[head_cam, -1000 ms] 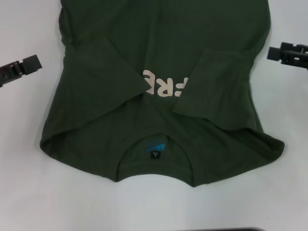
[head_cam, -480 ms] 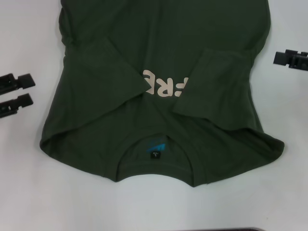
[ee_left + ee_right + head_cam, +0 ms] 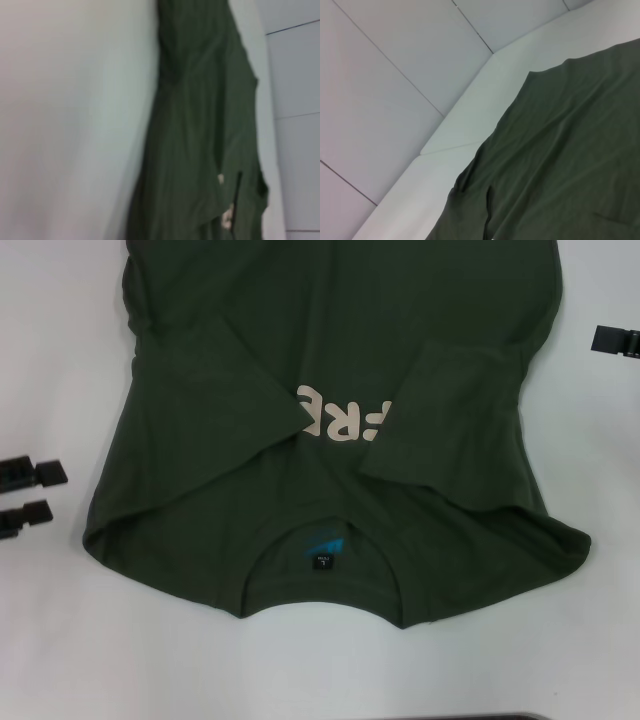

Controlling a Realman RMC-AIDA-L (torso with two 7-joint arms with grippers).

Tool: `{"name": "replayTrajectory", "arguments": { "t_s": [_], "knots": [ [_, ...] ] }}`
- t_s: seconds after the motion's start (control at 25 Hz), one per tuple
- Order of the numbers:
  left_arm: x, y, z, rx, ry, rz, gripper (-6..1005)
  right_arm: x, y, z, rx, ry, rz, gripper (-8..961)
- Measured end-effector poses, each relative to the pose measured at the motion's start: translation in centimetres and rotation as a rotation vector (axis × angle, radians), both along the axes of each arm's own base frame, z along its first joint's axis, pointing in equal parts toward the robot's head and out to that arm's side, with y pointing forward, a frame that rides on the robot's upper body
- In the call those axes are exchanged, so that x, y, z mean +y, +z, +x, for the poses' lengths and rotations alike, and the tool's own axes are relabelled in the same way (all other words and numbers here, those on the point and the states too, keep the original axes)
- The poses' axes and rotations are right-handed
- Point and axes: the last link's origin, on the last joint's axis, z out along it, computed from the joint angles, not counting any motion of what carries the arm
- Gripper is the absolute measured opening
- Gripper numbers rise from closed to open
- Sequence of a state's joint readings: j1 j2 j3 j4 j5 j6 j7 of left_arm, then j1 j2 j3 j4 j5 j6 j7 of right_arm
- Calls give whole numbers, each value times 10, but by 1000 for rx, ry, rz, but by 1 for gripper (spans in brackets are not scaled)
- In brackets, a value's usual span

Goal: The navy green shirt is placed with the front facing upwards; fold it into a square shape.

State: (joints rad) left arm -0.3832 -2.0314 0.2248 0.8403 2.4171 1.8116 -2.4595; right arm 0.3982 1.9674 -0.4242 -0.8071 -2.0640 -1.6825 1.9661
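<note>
The navy green shirt (image 3: 340, 390) lies flat on the white table, front up, collar and blue neck label (image 3: 324, 550) nearest me. Both sleeves are folded inward over the chest, so only part of the cream lettering shows between them. My left gripper (image 3: 55, 491) is open beside the shirt's left shoulder, clear of the cloth, with nothing between its fingers. Only a tip of my right gripper (image 3: 615, 340) shows at the right border, away from the shirt. The shirt (image 3: 200, 150) fills part of the left wrist view, and its edge (image 3: 560, 160) crosses the right wrist view.
White table (image 3: 60, 640) surrounds the shirt on the left, right and near sides. A dark strip (image 3: 500, 717) lies at the near edge. The right wrist view shows the table's far corner (image 3: 490, 55) and a tiled floor (image 3: 395, 75) beyond.
The left gripper moved toward me along the shirt's left side, and its two fingers now show apart. The right gripper drew back to the right border. The shirt has not moved.
</note>
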Motion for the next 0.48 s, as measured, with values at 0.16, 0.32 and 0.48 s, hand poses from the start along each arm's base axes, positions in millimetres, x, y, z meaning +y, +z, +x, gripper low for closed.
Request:
{"name": "replayTrajectory", "arguments": {
  "t_s": [0.16,0.32,0.48],
  "knots": [
    [-3,-4,-5,29,18,-40,717,-1,-1,1,-6,-6,-8,889],
    [-3,-10,-8,45,32,-44,716,0,0,1,-8,-8,-7,889],
    [-3,-16,-11,46,48,-38,716,-1,0,2,-8,-11,-5,889]
  ]
}}
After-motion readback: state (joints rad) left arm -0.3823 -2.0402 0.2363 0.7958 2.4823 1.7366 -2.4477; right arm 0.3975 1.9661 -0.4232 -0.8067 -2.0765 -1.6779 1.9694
